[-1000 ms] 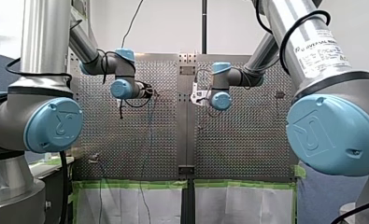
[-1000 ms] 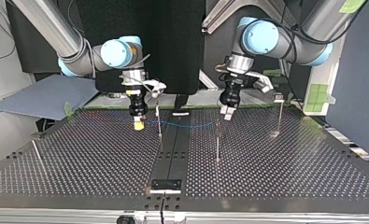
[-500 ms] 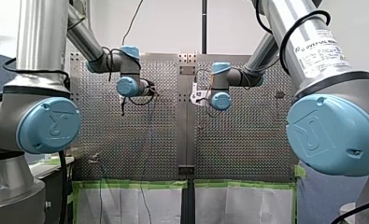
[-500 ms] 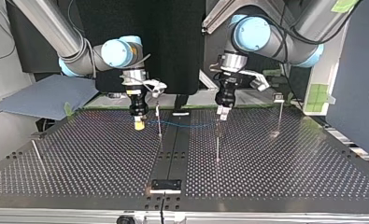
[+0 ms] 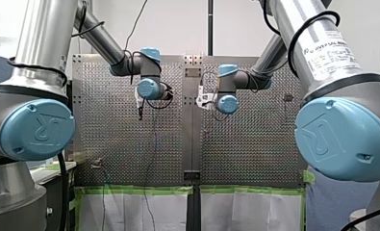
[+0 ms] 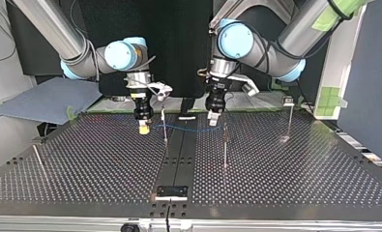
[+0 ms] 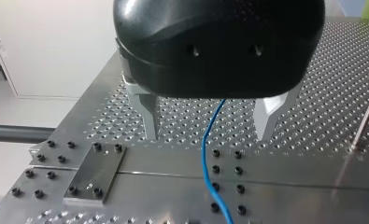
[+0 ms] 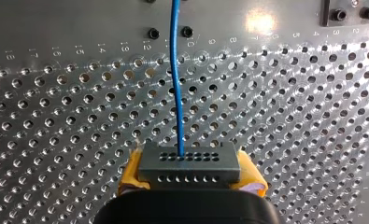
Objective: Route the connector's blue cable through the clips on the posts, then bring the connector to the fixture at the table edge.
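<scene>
Two pincers hang over the perforated tabletop (image 6: pixel 300 179). My right pincer (image 6: pixel 143 126) has its yellow pads clamped on the dark connector (image 8: pixel 189 163), just above the holes. From the connector the blue cable (image 6: pixel 193 129) runs across, past a thin post (image 6: pixel 165 126), toward a second post (image 6: pixel 225 145). My left pincer (image 7: pixel 209 123) hangs wide, metal fingers (image 7: pixel 148 116) apart, and the cable passes between them, touching neither.
</scene>
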Controlling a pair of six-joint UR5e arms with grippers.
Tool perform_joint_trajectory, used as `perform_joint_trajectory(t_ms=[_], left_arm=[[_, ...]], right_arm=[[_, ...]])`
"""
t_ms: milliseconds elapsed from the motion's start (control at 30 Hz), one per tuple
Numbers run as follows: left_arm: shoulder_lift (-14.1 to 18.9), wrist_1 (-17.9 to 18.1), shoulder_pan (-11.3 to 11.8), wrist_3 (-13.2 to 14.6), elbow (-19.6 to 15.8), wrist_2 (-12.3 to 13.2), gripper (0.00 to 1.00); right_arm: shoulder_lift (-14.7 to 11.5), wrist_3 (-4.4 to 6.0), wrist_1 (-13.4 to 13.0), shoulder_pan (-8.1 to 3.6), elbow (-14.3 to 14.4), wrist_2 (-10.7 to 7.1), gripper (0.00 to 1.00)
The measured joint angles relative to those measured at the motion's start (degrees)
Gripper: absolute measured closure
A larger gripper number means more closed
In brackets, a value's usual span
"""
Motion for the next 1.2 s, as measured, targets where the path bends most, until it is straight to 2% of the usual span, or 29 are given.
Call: perform_joint_trajectory(t_ms=[333,533,700,933,1200], left_arm=[[-0.86,-0.39,-4.32,-0.23,2.81,-5.0,0.0],[-1.07,-1.03,-4.07,-0.25,3.96,-7.79,0.0],[-3.09,-2.19,-3.81,0.06,5.99,-10.0,0.0],[-6.57,-1.41,-3.7,-0.2,7.95,-10.65,0.0],[-7.4,-1.09,-2.96,-0.3,8.91,-12.0,0.0]], right_arm=[[0.01,-0.01,-0.01,0.27,0.0,-0.01,1.0],[0.01,0.0,0.13,0.37,0.01,-0.06,1.0],[0.01,0.0,0.19,0.37,0.01,-0.05,1.0],[0.01,0.0,0.59,0.27,0.0,-0.06,1.0],[0.0,0.0,0.54,0.29,0.0,-0.06,1.0]])
